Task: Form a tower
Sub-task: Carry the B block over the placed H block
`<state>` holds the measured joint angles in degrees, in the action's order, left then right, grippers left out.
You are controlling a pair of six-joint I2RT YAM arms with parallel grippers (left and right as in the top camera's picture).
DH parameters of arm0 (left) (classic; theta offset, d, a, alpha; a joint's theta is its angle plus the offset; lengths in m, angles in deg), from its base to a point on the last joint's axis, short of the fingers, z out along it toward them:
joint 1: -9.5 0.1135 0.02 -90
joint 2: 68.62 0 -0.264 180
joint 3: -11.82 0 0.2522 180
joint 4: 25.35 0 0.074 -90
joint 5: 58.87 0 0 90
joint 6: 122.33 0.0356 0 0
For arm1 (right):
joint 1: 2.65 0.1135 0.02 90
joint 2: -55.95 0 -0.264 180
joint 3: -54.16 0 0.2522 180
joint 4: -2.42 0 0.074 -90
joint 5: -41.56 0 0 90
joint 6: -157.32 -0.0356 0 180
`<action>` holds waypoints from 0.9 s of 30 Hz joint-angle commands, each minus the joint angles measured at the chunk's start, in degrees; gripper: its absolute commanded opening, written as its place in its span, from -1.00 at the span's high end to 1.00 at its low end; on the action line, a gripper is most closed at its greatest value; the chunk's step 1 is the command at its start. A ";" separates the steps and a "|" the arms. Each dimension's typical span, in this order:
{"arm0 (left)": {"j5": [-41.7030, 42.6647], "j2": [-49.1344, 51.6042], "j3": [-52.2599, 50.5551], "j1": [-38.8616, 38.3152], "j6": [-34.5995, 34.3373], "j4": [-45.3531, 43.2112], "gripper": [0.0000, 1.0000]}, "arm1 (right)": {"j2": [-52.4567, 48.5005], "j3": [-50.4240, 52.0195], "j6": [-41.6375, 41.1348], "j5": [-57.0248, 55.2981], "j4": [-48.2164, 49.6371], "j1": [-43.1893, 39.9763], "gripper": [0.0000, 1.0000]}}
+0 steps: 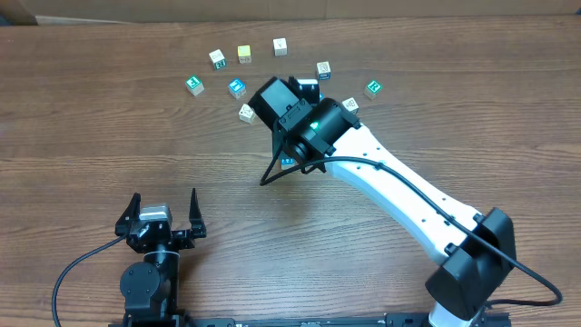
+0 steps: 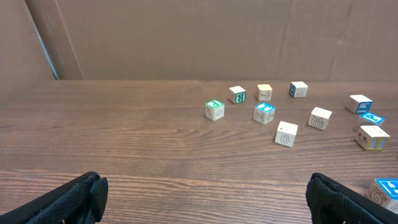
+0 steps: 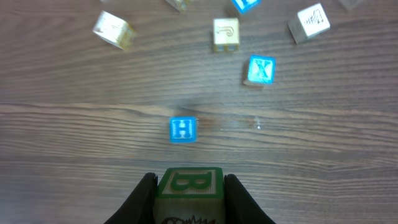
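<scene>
Far off to the near left of the small wooden cube with a blue, H-printed top face (image 3: 183, 129): left gripper (image 1: 164, 202), black fingers (image 2: 74, 202) spread wide and grasping nothing. Parked well above the brown wood-grain tabletop (image 1: 91, 136), likely to keep clear of the stacking side.

Beyond the blue H cube, to its left and right: loose wooden letter cubes (image 1: 217, 59) strewn in an arc, some pale, some blue-marked, some green-marked. All apart from one another, none stacked; spare stock within reach for later layers, by the look of it.

At the blue H cube itself: no tower standing in any view. Sits alone and flat on the tabletop with nothing on top; probably meant as the base.

Just short of it on the near side, and raised: right gripper (image 3: 189, 196), fingers (image 3: 239, 205) clenched on a pale wooden cube with a green B on its upper face (image 3: 188, 182). Pinched by two opposite side faces with the top level, presumably to leave the underside free to land flat. Not yet centred above the blue H cube, judging from the wrist view. Calls for a small advance, a straight descent, then release. Risk of an off-centre landing and a slide off the edge.

To the near right of the blue H cube: white right arm (image 1: 399, 195), slanting back to its black base.
</scene>
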<state>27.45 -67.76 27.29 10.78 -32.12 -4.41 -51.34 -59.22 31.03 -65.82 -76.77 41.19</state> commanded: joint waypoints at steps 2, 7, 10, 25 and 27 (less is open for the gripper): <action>-0.76 -0.55 0.37 0.57 1.09 0.70 -0.99 | 0.81 0.94 0.76 -0.81 2.64 -1.14 0.74; -0.76 -0.55 0.37 0.57 1.09 0.70 -0.99 | 0.76 1.01 0.81 0.61 4.31 -1.20 0.73; -0.76 -0.55 0.37 0.57 1.09 0.70 -0.99 | 0.33 1.01 0.83 1.16 4.33 -1.09 0.73; -0.76 -0.57 0.37 0.57 1.09 0.70 -0.99 | -9.51 1.01 6.84 8.48 9.49 -1.81 0.73; -0.76 -0.55 0.37 0.57 1.09 0.70 -0.99 | -10.56 1.01 7.48 8.48 10.32 -1.81 0.73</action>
<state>27.45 -67.76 27.29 10.78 -32.10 -4.41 -60.52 -57.95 37.17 -57.78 -67.48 39.72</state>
